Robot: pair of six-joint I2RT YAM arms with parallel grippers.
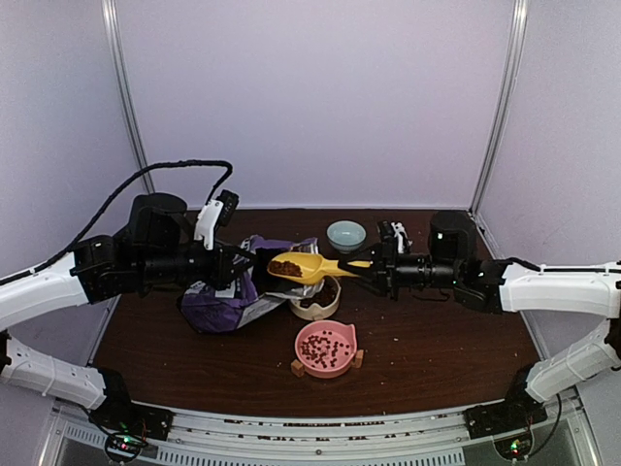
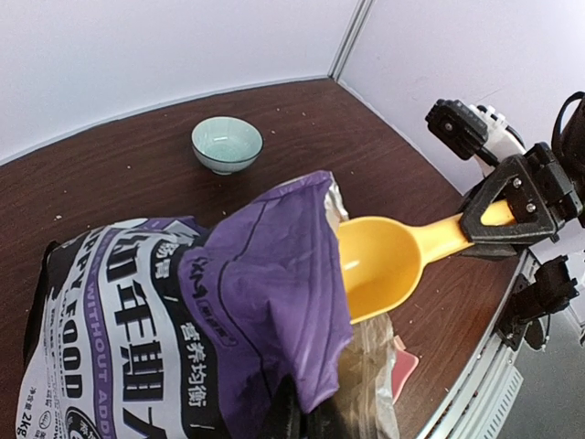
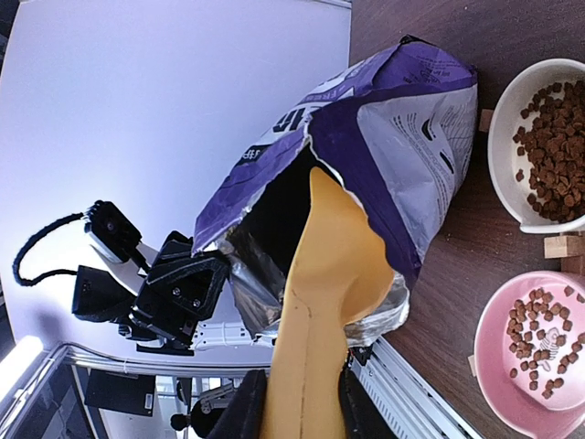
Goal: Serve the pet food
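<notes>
Everything sits on the dark surface (image 1: 437,340). The biggest thing is the purple bag (image 1: 218,309). We reckon the left end effector (image 1: 238,264) is clenched on its torn rim to prop the mouth open for scooping. The right end effector (image 1: 361,265) grips the handle of the yellow scoop (image 1: 303,266), held level at the mouth, probably so nothing spills. The pet food (image 1: 285,265) rides in the scoop, with more in the white bowl (image 1: 309,313) and the pink bowl (image 1: 347,332). The teal bowl (image 1: 346,234) looks empty. Neither wrist view shows the scoop's load, the bag's inside is just black, and the left fingers are mostly buried behind the bag.
</notes>
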